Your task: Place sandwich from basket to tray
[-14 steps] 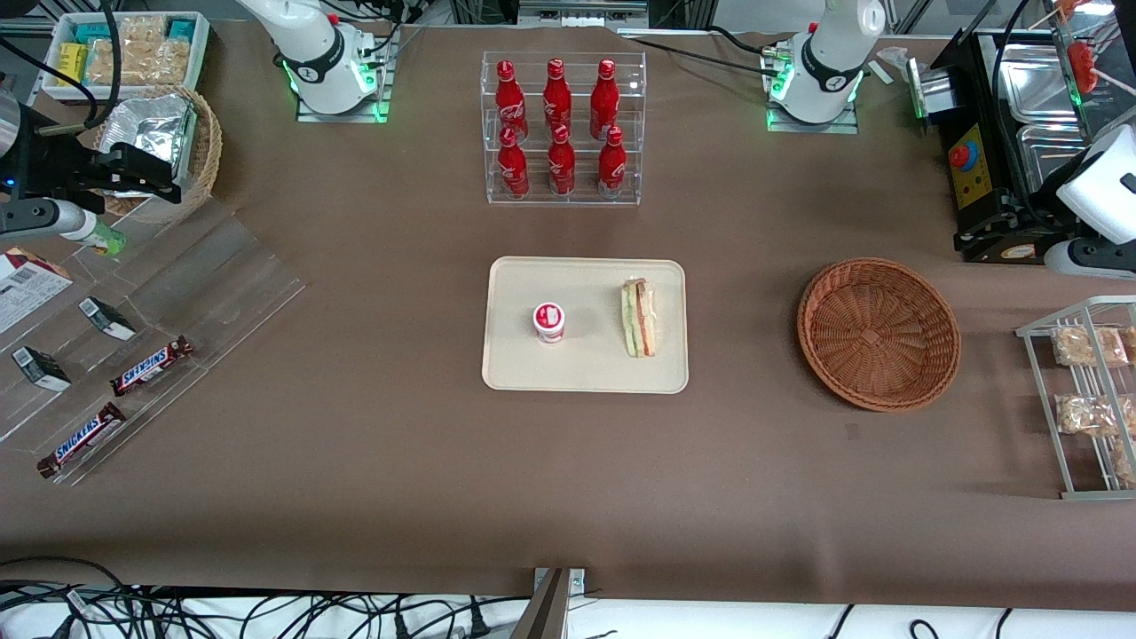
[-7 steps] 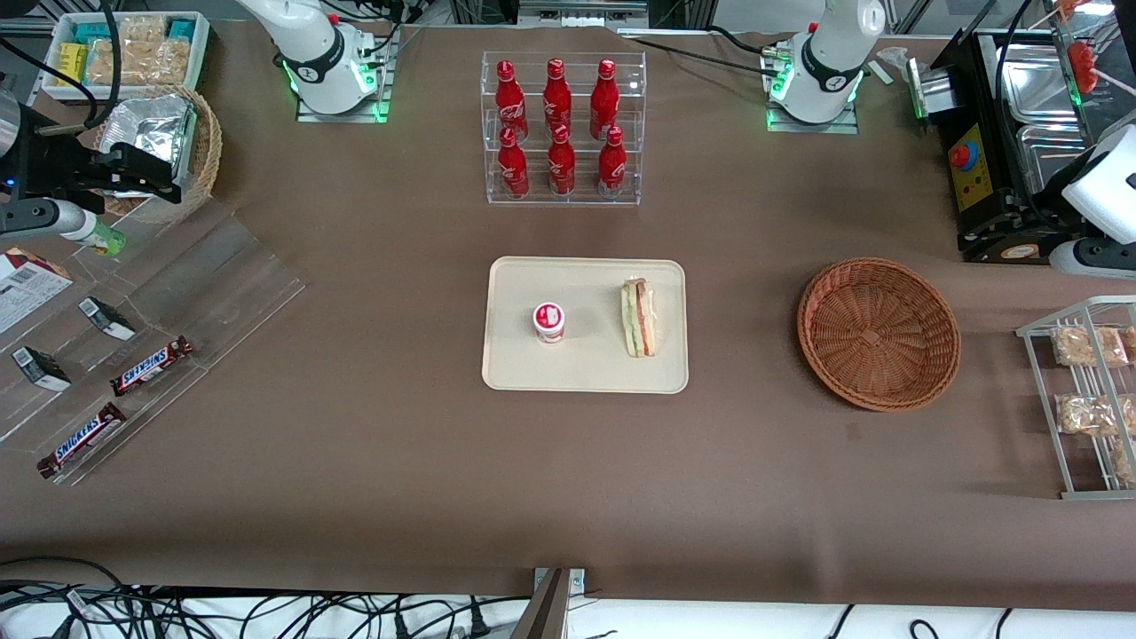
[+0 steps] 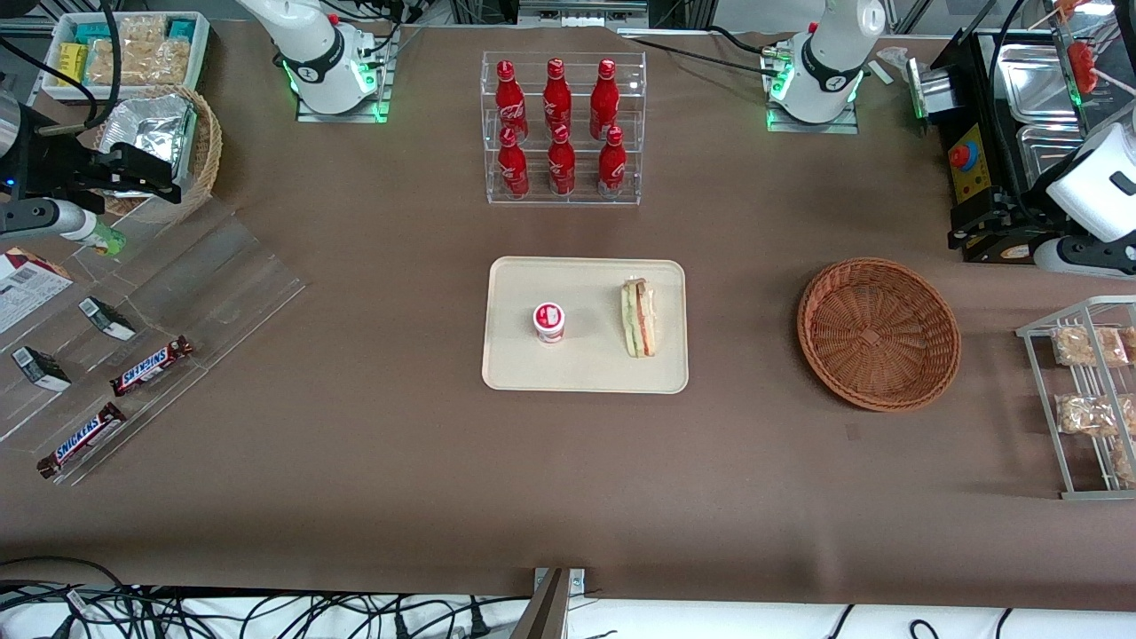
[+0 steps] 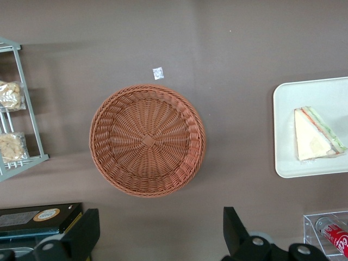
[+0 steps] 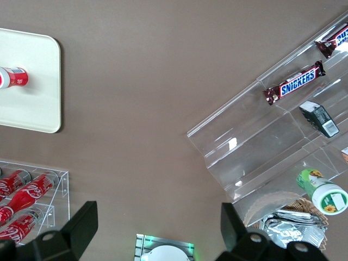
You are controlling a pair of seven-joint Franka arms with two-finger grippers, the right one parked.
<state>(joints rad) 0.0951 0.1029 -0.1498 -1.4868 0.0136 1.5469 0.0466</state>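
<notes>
The sandwich, a wrapped wedge with green and red layers, lies on the beige tray, at the tray's end nearer the working arm. The reddish-brown wicker basket stands apart from the tray toward the working arm's end of the table, with nothing in it. My gripper hangs open and holds nothing. It is high above the cloth, just off the basket's rim on the side farther from the front camera. The arm's white wrist and black gripper show in the front view.
A small red-and-white cup stands on the tray beside the sandwich. A clear rack of red bottles is farther from the front camera. A wire rack of bagged snacks and a black machine flank the basket.
The working arm's wrist has shifted slightly near the black machine. Sandwich, tray and basket have not moved.
</notes>
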